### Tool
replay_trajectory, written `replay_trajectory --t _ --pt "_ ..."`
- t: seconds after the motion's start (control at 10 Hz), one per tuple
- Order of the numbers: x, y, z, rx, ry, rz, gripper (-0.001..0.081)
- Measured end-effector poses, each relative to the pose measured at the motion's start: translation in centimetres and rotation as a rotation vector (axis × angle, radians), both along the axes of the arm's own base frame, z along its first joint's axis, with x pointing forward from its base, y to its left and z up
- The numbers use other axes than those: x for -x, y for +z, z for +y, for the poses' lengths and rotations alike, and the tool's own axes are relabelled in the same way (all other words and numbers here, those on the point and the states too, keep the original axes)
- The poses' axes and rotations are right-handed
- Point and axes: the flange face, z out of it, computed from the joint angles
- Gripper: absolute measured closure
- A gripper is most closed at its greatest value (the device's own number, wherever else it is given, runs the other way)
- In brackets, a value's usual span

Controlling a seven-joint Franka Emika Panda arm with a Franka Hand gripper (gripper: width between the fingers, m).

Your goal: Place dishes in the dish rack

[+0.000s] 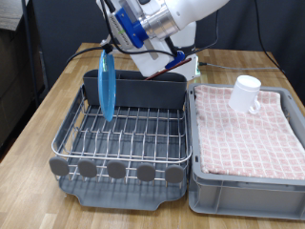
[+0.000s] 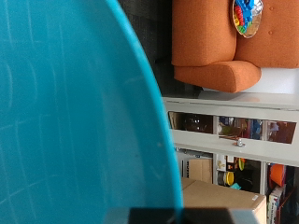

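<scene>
The light-blue plate [image 1: 106,84] hangs on edge over the back of the exterior view's left side of the dish rack [image 1: 67,124], its lower rim still above the silver wire grid. My gripper [image 1: 108,48] is shut on the plate's top edge. In the wrist view the plate [image 2: 75,112] fills most of the picture, and a dark finger [image 2: 177,217] shows at its rim. The white mug [image 1: 247,93] lies on the pink checked cloth. A reddish-brown piece [image 1: 177,62], perhaps the wooden spoon, shows behind the tall grey cutlery box [image 1: 143,93].
The grey bin with pink checked cloth [image 1: 276,143] stands to the exterior view's right of the rack. Round tabs [image 1: 116,170] line the rack's near edge. The wooden table [image 1: 38,119] ends at the exterior view's left. An orange armchair [image 2: 210,42] shows in the wrist view.
</scene>
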Motion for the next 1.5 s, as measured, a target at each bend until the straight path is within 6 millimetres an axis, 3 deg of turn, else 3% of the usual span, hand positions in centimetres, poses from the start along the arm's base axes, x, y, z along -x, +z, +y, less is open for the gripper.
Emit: replay_trajectory --t 0.7,1.5 --pt "-0.7 -6.5 -1.6 -0.032 0.000 -0.006 0.0791" --pt "-0.8 -7.1 -1.7 -0.051 -0.016 -0.031 0.0791"
